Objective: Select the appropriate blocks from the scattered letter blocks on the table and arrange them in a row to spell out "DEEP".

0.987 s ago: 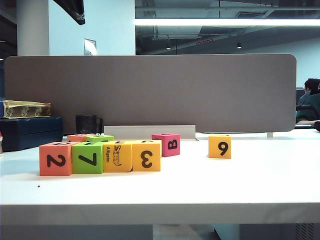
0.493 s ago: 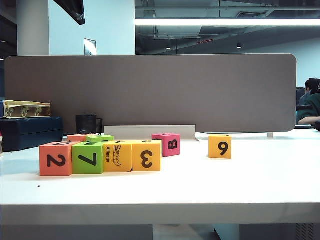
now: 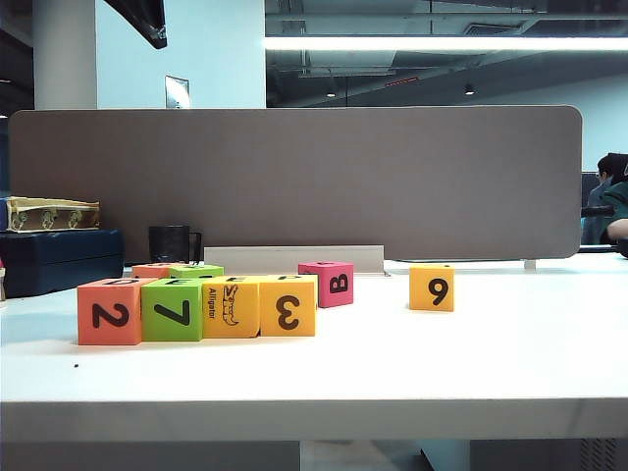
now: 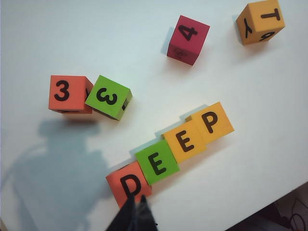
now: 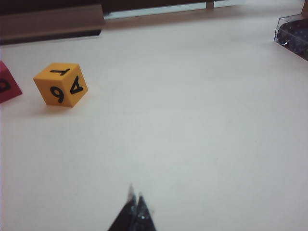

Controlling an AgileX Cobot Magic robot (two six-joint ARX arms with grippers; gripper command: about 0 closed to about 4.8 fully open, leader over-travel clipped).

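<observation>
A: 4 blocks stand in a row on the counter, touching side by side. From above they read D, E, E, P.

B: And from the front?

A: The front faces show 2, 7, an alligator drawing and 3.

B: Where are the other blocks?

A: The pink B block is just behind the row's right end. The 9 block is well apart, more to the right. 2 more, orange and green, touch each other behind the row's left end.

B: And the claws?

A: The left claw hangs above the D block, fingers together, holding nothing. The right claw is over bare counter, away from the 9 block, fingers also together and empty.
</observation>
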